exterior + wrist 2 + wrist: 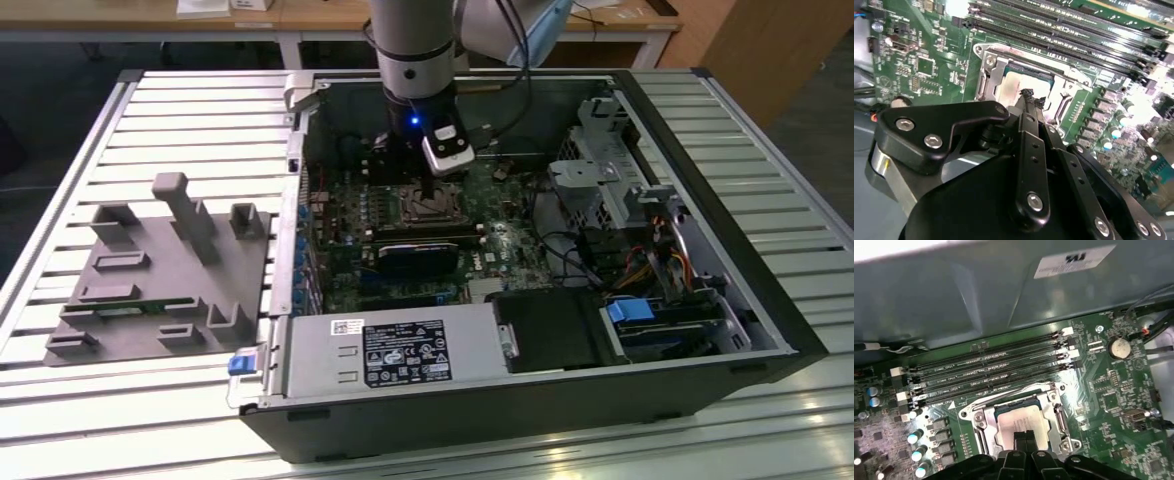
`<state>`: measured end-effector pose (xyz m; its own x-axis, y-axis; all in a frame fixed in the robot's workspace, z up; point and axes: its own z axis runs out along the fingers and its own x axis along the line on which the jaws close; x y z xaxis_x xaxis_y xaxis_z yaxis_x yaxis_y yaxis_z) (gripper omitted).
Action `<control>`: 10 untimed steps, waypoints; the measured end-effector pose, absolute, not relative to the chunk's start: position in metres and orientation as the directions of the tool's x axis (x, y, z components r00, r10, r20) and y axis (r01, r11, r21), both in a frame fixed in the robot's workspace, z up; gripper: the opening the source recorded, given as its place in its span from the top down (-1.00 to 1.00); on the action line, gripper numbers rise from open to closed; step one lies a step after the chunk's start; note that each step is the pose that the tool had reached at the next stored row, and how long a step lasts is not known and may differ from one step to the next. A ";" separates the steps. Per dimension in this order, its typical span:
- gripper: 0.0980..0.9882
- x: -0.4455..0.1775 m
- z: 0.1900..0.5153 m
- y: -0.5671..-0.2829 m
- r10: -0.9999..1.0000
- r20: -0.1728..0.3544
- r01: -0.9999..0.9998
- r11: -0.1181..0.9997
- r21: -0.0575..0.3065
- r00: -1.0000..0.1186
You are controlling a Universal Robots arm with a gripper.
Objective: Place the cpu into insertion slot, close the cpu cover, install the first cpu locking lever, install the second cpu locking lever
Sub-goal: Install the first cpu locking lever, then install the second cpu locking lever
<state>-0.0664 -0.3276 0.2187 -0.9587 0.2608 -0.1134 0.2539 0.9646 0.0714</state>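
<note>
The cpu [1015, 418], a flat square chip with a dull silvery top, lies in the insertion slot [985, 426] on the green motherboard [1114, 390] inside the open computer case [747, 300]. The silver cpu cover [1050, 399] frames it, lying flat. The arm reaches straight down into the case; its gripper [1025, 436] has black fingers pressed together, clenched on nothing, tips just over the chip. Long black memory slots [989, 365] run beside the socket
</note>
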 end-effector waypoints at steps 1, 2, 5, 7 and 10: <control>0.98 -0.066 0.222 -0.328 0.261 -0.113 0.254 0.965 0.071 -0.959; 0.98 -0.066 0.224 -0.328 0.261 -0.113 0.254 0.965 0.071 -0.959; 0.98 -0.066 0.227 -0.328 0.261 -0.113 0.254 0.965 0.071 -0.959; 0.98 -0.066 0.227 -0.328 0.261 -0.114 0.254 0.965 0.070 -0.959; 0.98 -0.066 0.227 -0.328 0.261 -0.114 0.254 0.965 0.070 -0.959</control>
<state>-0.0663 -0.3276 0.2273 -0.9587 0.2606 -0.1137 0.2539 0.9647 0.0703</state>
